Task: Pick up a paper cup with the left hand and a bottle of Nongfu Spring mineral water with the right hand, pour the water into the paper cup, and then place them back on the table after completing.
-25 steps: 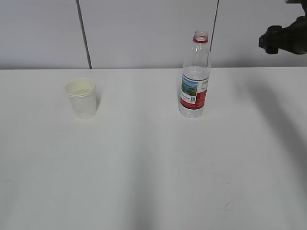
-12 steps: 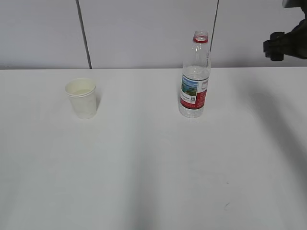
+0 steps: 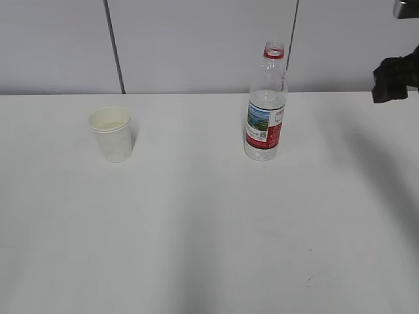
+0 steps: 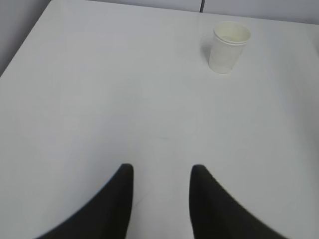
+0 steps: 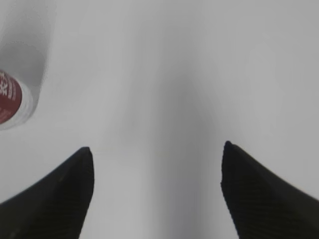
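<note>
Paper cup [image 3: 111, 133] upright on the white table [image 3: 209, 229], left of centre; also seen far ahead of the left claw [image 4: 160, 174] in its wrist view. Left claw partly open, gripping nothing, well apart from the cup. Uncapped water bottle [image 3: 265, 104] upright right of centre, red label showing. Right claw [image 5: 157, 152] spread wide, empty, bottle's base at upper left of its view, untouched.
</note>
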